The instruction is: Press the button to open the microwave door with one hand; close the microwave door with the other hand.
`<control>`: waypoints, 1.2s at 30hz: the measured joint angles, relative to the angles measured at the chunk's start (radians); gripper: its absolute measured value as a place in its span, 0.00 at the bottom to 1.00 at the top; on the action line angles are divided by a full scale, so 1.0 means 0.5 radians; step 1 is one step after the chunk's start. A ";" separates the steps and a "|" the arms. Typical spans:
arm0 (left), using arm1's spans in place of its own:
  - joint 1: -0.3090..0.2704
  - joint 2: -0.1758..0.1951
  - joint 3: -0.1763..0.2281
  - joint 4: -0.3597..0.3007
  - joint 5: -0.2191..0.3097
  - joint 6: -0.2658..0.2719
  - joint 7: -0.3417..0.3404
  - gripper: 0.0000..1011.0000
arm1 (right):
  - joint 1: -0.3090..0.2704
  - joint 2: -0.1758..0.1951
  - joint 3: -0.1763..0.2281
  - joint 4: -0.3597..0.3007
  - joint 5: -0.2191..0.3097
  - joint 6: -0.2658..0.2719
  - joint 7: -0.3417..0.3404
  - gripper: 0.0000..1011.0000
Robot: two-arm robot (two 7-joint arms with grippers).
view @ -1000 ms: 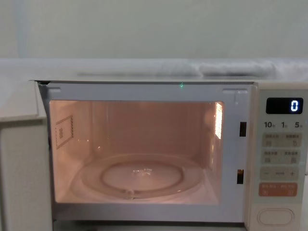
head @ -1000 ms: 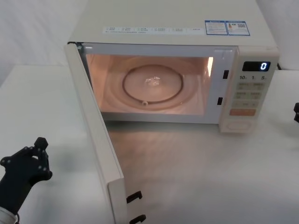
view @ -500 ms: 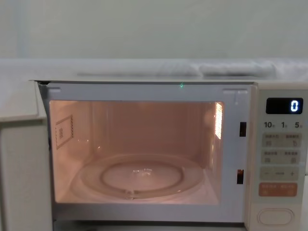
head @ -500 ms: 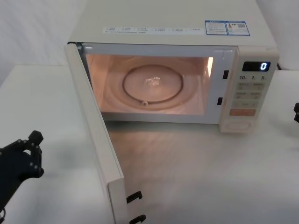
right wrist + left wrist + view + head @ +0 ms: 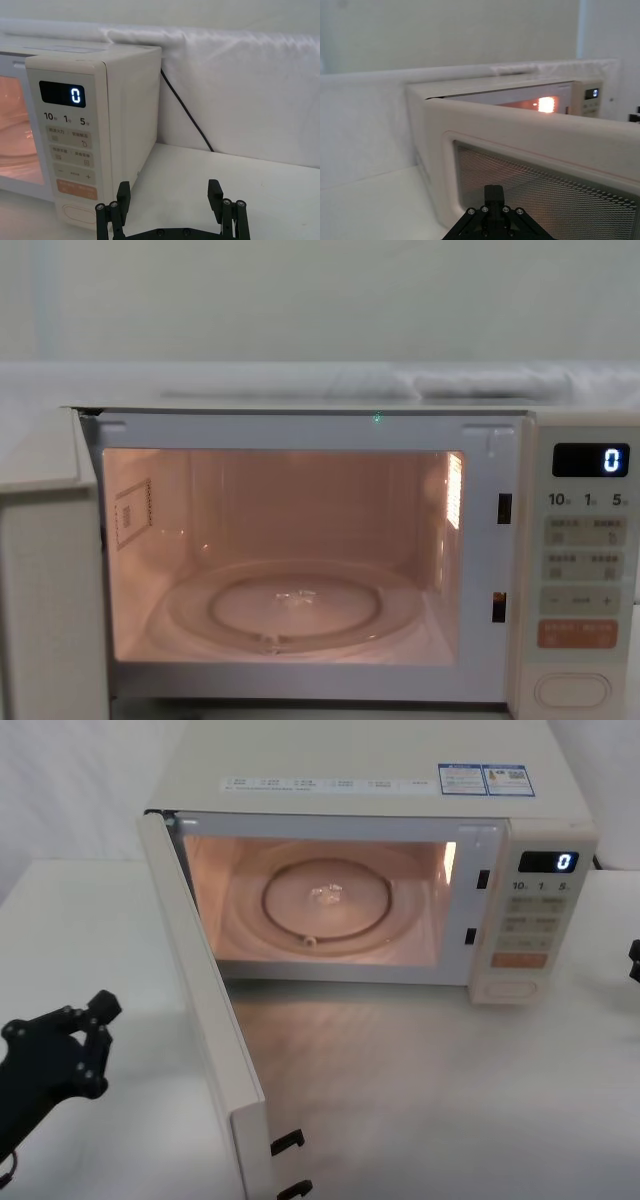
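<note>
The cream microwave [image 5: 360, 760] stands at the back of the white table, lit inside, its display showing 0. The microwave door [image 5: 205, 1010] is swung wide open on its left hinge, its edge pointing toward me. My left gripper [image 5: 95, 1020] hovers left of the door's outer face, a short gap away, its fingers together. In the left wrist view this gripper [image 5: 493, 190] faces the door's [image 5: 520, 130] mesh window. The right gripper [image 5: 169, 192] is open, low and to the right of the control strip, level with the oval button [image 5: 75, 214]. At the head view's right edge the right gripper [image 5: 634, 960] just shows.
A glass turntable [image 5: 325, 900] lies in the lit cavity. Behind the oven's right side a black power cable [image 5: 185, 110] runs down the white backdrop. Bare table [image 5: 430, 1100] stretches in front of the oven, right of the open door.
The left gripper dipped back toward the lower left, then came up and to the right, closer to the door's outer face. Door and right gripper have not moved.
</note>
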 joint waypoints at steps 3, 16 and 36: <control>-0.028 0.043 0.026 0.006 -0.043 0.017 -0.033 0.00 | 0.000 0.000 0.000 0.000 0.000 0.000 0.000 0.99; -0.070 0.188 0.051 -0.038 -0.265 0.043 -0.175 0.00 | 0.000 0.000 0.000 0.000 0.000 0.000 0.000 0.99; -0.221 0.409 0.299 -0.037 -0.366 0.154 -0.272 0.00 | 0.000 0.000 0.000 0.000 0.000 0.000 0.000 0.99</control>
